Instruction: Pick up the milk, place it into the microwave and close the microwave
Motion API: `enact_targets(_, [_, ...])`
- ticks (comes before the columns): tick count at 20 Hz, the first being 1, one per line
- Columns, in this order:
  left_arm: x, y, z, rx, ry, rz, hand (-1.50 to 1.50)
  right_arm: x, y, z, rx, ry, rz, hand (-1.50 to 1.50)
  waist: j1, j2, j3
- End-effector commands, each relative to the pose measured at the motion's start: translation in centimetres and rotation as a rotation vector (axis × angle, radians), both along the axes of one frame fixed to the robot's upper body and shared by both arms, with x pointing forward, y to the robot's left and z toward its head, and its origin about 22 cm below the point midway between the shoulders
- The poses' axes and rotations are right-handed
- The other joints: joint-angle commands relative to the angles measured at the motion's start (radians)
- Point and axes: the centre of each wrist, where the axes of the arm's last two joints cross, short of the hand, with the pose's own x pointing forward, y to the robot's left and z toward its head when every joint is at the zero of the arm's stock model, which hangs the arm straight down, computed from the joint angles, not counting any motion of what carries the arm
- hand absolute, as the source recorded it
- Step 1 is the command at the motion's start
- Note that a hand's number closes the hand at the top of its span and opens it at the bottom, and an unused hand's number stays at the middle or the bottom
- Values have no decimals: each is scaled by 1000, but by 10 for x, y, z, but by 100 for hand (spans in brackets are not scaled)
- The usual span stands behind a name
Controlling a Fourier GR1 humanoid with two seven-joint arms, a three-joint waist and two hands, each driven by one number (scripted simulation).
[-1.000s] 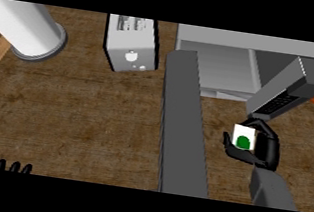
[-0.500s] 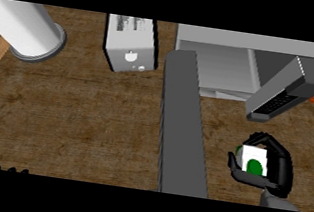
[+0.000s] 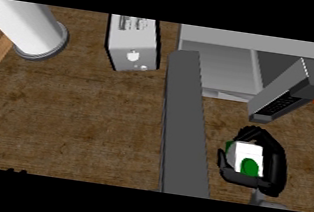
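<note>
Head view: at lower right of the frame, the right hand [image 3: 256, 167] has its fingers [image 3: 277, 163] curled round the milk [image 3: 246, 157], a white carton with a green mark, held above the brown table [image 3: 69, 116]. The open microwave [image 3: 229, 62] sits at upper right, its door [image 3: 185, 127] stretching down the middle, just left of the hand. A toaster [image 3: 131, 44] and a white cylinder [image 3: 26, 26] stand at upper left. The left hand [image 3: 8, 170] barely shows at the bottom left edge; its fingers cannot be judged.

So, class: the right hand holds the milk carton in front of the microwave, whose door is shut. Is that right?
Not quite. The head view shows the microwave with its door swung open toward the robot, not shut. The rest stands: the right hand is curled round the milk carton in front of it.
</note>
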Motion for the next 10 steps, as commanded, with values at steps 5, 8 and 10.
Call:
enact_targets(5, [0,1,17,-4,-7,5,-150,50,43,9,-78,19,-25,150,14,4,1])
enact_targets(8, [-1,8,-9,11,6,24,-150,68,46,15,-104,41,-31,150,13,3,1])
enact_targets(10, [15,15,6,3,8,28,-150,68,54,-2,-145,60,-59,150,11,5,1])
